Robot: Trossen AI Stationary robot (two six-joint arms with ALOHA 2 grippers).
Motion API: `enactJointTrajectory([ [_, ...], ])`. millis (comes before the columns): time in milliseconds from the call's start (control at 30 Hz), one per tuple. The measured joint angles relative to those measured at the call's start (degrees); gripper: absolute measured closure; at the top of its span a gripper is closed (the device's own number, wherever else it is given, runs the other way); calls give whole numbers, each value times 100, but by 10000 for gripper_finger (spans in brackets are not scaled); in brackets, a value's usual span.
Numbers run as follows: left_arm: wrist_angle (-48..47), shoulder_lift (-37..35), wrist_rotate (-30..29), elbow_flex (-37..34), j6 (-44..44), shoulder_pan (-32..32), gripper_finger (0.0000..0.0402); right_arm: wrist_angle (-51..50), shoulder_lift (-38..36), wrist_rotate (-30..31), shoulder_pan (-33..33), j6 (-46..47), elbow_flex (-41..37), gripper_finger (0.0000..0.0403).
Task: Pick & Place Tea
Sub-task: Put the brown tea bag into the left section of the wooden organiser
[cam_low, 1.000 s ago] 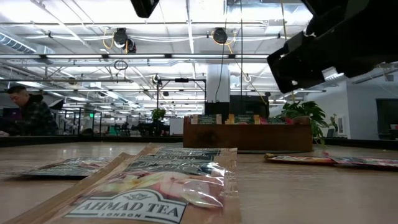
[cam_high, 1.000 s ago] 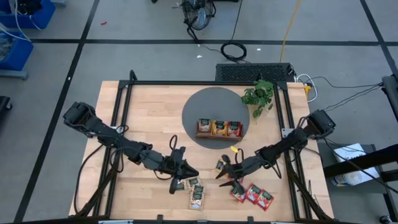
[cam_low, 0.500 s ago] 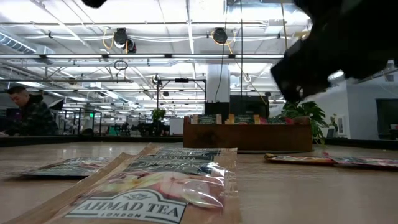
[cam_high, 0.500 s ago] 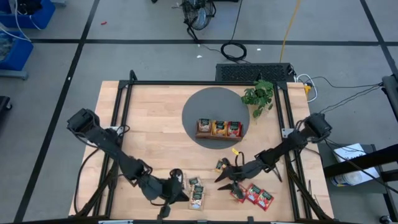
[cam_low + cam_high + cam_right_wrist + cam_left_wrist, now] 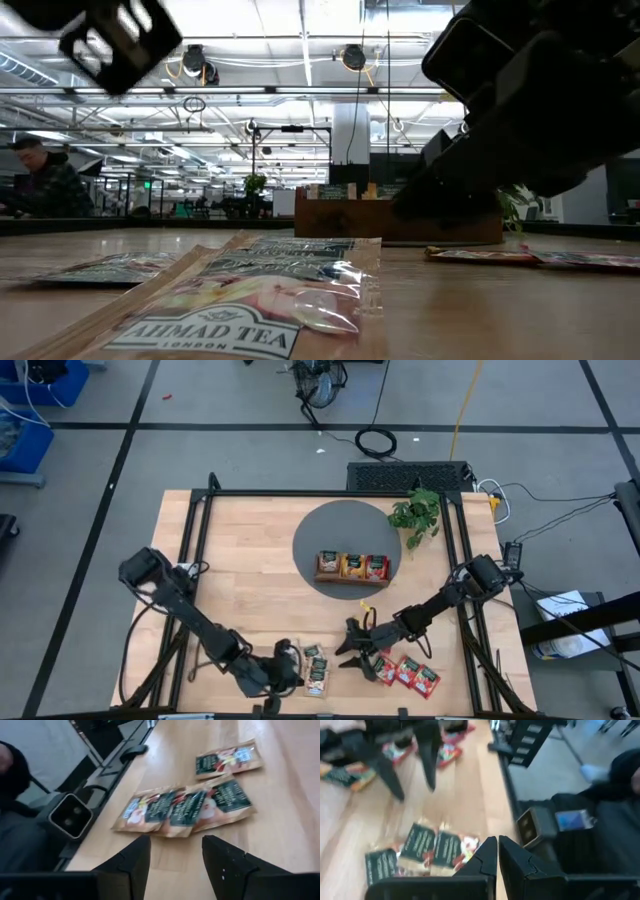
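R jaws (image 5: 172, 857) apart; tea sachets (image 5: 185, 805) flat, overlapping row.

Tea sachets (image 5: 316, 668) between both hands

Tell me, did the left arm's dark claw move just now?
Yes. The left gripper slid toward the table's front edge, farther from the brown wooden tray, stopping beside the loose tea sachets.
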Motion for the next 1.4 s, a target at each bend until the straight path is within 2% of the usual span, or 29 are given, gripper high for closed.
enactJointTrajectory([
  [167, 435, 605, 20, -9, 72, 51, 380, -192, 2, -100, -2, 114, -2, 229],
  [600, 833, 1169, 55, 0, -197, 252, 380, -84, 62, 45, 6, 287, 26, 228],
  [1000, 955, 1172, 167, -2, -196, 359, 380, -166, 61, 61, 91, 457, 39, 227],
  [1400, 996, 1187, 403, 109, -196, 206, 381, -128, 61, 59, 122, 298, 86, 227],
])
